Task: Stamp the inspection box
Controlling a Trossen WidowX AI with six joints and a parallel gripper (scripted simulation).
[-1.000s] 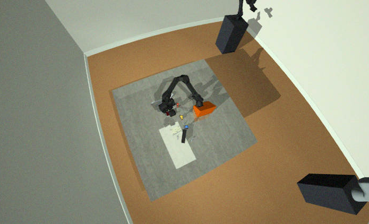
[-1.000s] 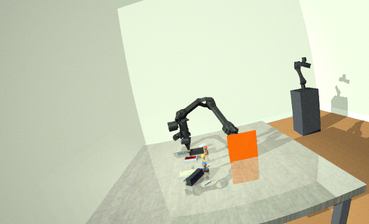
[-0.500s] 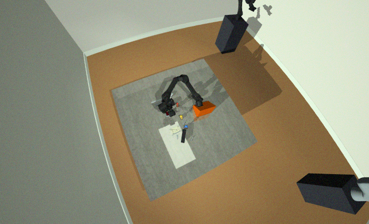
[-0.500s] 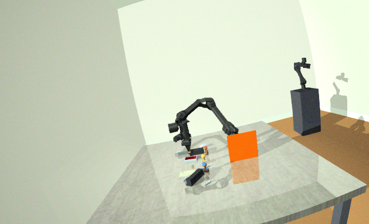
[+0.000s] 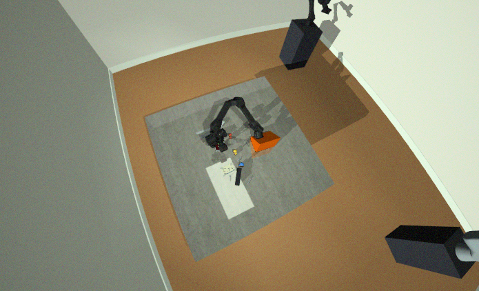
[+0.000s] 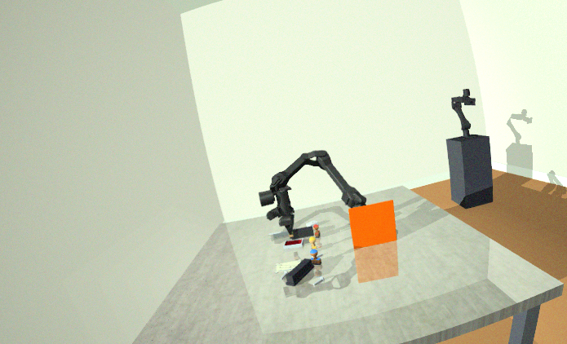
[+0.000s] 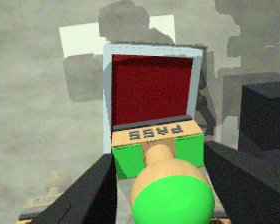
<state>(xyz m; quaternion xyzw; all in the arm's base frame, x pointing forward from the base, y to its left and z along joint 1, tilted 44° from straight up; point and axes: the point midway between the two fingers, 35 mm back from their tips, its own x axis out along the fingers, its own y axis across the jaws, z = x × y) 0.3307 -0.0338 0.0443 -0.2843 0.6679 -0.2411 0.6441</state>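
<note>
- Inking seemed next; gripper (image 5: 219, 143) (image 6: 290, 232) (image 7: 159, 156) clasped PASS stamp (image 6: 291, 235) (image 7: 173, 199) by ink pad's (image 5: 217, 147) (image 6: 293, 243) (image 7: 151, 90) edge.
- Wanted stamp centred over red, level, then pressed lightly straight down.

1. At twelve o'clock from the stamp's knob in your wrist view, your ink pad (image 5: 217, 147) (image 6: 293, 243) (image 7: 151, 90) is deep red inside a pale blue-grey rim.
2. Your PASS stamp (image 6: 291, 235) (image 7: 173, 200) has a bright green knob top, tan neck, green-and-tan body and dark lettering.
3. At nine o'clock from that knob, you see another stamp (image 7: 56, 181) in pale tan.
4. Your bench (image 5: 287, 173) (image 6: 447, 256) (image 7: 21, 125) is mottled grey.
5. Your card (image 5: 228, 169) (image 6: 287, 266) is pale yellow with dark markings.
</note>
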